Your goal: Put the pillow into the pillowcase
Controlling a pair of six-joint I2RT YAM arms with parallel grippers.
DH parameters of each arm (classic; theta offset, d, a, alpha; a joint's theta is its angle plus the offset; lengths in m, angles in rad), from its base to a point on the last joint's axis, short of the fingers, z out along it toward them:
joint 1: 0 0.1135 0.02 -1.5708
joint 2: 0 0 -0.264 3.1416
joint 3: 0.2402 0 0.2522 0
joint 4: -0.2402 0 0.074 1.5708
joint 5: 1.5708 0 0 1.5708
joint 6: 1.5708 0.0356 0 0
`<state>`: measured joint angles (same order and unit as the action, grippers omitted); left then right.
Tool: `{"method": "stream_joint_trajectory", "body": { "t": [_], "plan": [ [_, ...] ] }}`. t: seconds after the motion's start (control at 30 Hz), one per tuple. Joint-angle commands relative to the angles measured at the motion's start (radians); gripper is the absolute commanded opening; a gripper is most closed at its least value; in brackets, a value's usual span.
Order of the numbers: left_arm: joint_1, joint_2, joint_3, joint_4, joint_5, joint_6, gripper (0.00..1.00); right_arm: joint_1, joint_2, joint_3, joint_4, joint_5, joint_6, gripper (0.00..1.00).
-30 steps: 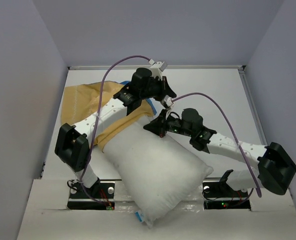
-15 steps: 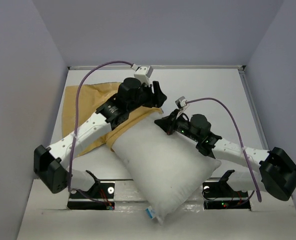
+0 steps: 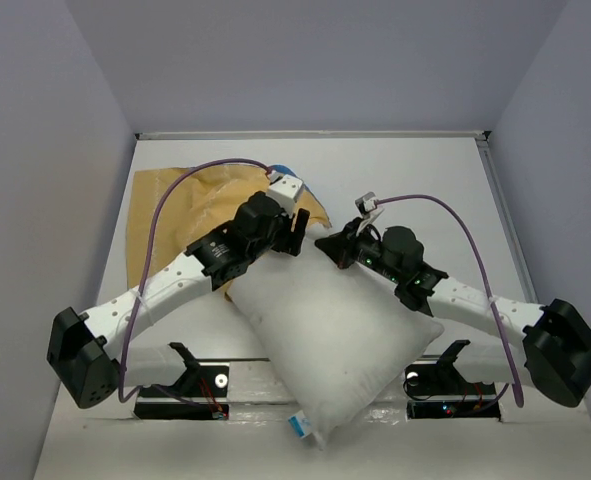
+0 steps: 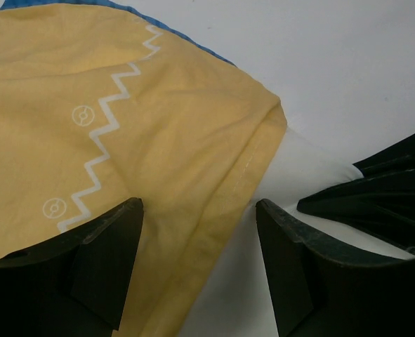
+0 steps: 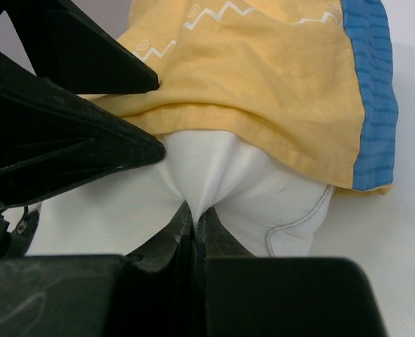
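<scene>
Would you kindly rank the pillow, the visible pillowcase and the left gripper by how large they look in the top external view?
Largest: pillow.
Then: pillowcase, partly hidden under the arm and the pillow.
Smallest: left gripper.

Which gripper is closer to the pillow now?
Right. The right gripper is shut on the pillow at its far corner; the left gripper hangs open over the pillowcase hem beside it.
</scene>
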<state>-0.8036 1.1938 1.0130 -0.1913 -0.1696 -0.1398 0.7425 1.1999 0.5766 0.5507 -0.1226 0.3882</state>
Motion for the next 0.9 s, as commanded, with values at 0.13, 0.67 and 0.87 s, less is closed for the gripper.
{"method": "stream_joint_trajectory", "body": {
  "t": [0.13,0.67,0.87],
  "plan": [
    [-0.023,0.078,0.029,0.061,-0.169,0.112,0.62,-0.025,-0.06,0.042,0.106,0.014,0.008,0.0],
    [-0.229,0.127,0.154,0.233,0.344,-0.067,0.0,-0.025,0.072,0.199,-0.003,0.337,0.17,0.0],
    [-0.247,0.076,0.119,0.241,0.381,-0.181,0.0,-0.089,0.009,0.24,-0.057,0.578,0.254,0.0]
  ]
}}
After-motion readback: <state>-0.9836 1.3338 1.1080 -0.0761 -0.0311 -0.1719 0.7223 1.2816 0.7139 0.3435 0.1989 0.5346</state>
